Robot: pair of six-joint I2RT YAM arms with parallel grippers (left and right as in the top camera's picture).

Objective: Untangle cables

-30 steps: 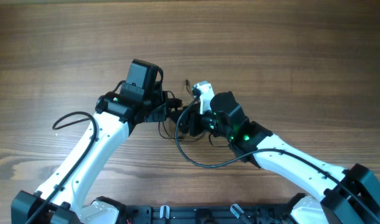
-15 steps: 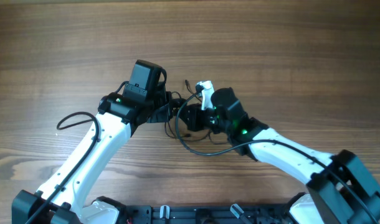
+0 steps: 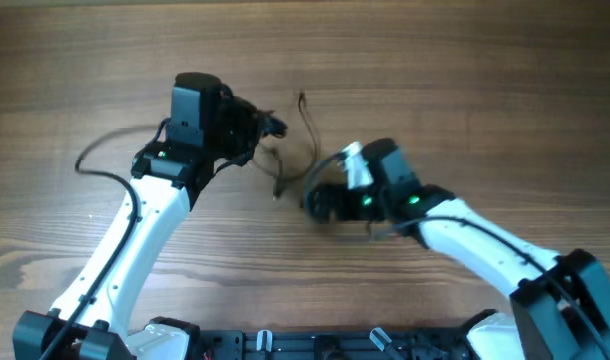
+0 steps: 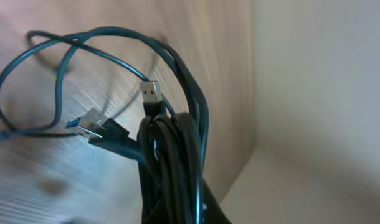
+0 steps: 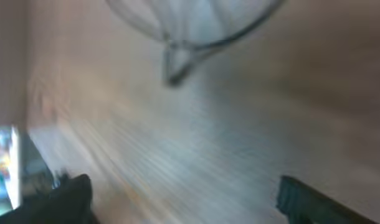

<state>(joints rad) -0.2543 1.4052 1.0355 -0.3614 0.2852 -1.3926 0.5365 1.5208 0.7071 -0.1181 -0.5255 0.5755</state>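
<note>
left pincer (image 3: pixel 268 126): clenched on the cables (image 4: pixel 172 146), a whole bunch of thin black cord pinched together

cables: bunched at that pincer, with loose loops trailing out over the wooden surface (image 3: pixel 485 70) between the two arms

plug ends (image 4: pixel 149 93): two silvery ones sticking out right beside the bunch

right pincer (image 5: pixel 184 186): released, fingers spread wide with nothing between them

right wrist view: pretty blurry tbh, one cord loop up top, well apart from the fingers
</note>
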